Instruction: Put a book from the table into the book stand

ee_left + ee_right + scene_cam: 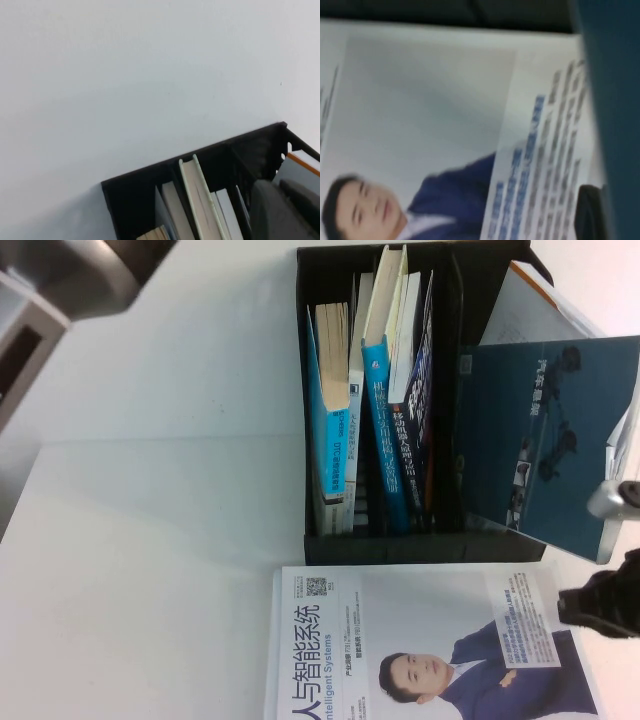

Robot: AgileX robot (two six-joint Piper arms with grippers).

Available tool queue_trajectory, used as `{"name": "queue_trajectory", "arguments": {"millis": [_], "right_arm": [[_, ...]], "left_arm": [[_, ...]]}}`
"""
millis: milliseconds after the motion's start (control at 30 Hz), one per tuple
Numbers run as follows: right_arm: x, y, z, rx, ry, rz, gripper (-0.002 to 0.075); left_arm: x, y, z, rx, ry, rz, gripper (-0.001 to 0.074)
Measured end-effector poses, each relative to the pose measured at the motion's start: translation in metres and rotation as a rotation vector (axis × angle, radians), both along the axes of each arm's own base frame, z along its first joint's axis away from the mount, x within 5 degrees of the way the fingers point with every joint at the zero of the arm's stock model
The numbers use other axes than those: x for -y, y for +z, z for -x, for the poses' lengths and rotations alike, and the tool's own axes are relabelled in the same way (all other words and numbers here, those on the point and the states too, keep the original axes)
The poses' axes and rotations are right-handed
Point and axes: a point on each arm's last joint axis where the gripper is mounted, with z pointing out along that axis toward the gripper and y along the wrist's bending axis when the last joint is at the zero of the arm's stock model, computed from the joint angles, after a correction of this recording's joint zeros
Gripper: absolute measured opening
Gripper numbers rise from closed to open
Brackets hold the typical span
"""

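Now we have the book lifted at three o'clock, clamped in our right gripper, next tipping it into the book stand's empty right slot, while our left gripper, at eleven o'clock, hovers with a finger state we cannot tell.

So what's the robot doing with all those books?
The right tool, at the right edge of the high view, holds the book lifted off the table, dark teal back showing, tilted over the right end of the book stand. The stand already has several books standing in its slots. Another white book with a man in a blue suit lies flat in front. The left tool waits to the left of the stand.
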Motion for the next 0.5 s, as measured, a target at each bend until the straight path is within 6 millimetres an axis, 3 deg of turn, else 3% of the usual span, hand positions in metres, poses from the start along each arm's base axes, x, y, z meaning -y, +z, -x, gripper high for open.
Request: {"name": "queue_trajectory", "arguments": {"millis": [200, 500], "right_arm": [[-0.005, 0.013, -0.012, 0.076, -0.012, -0.067, -0.0005], [-0.012, 0.076, -0.048, 0.341, 0.005, -0.11, -0.0005]], "left_arm": [[-0.005, 0.004, 0.005, -0.015, 0.011, -0.004, -0.0001], [-0.006, 0.003, 0.005, -0.03, 0.018, -0.013, -0.0001]]}}
